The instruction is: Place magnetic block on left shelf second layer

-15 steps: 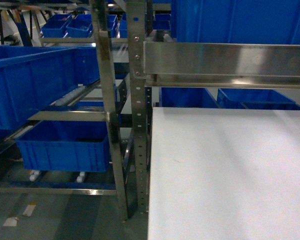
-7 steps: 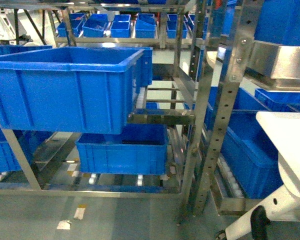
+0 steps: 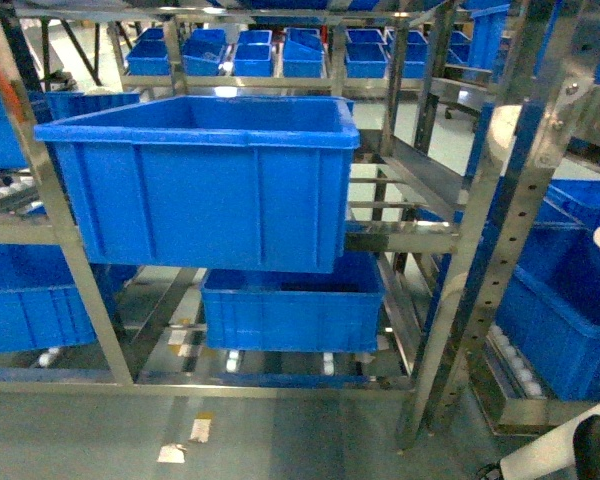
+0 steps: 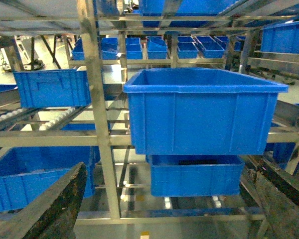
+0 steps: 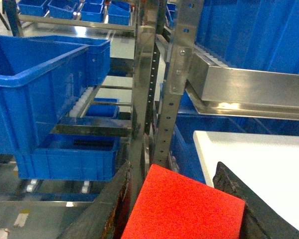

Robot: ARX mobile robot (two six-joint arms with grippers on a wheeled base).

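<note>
The magnetic block (image 5: 184, 211) is a matte red cube filling the bottom of the right wrist view. My right gripper (image 5: 174, 179) is shut on it, a dark finger pressed on each side. The left shelf second layer (image 3: 405, 236) is a steel rack level that carries a large deep blue crate (image 3: 205, 175). That crate (image 4: 204, 112) faces my left gripper (image 4: 170, 172), which is open with nothing between its wide-set fingers (image 4: 55, 206). In the right wrist view the crate (image 5: 35, 89) lies off to the left, apart from the block.
A smaller blue crate (image 3: 290, 305) sits on the level below. Perforated steel uprights (image 3: 500, 230) stand between the left rack and the white tabletop (image 5: 261, 167). More blue crates (image 3: 30, 300) fill neighbouring racks. A white arm link (image 3: 565, 455) shows at the lower right.
The head view has swung left: the white tabletop has slid out to the right edge, and the rack with the large blue crate has come to the middle.
</note>
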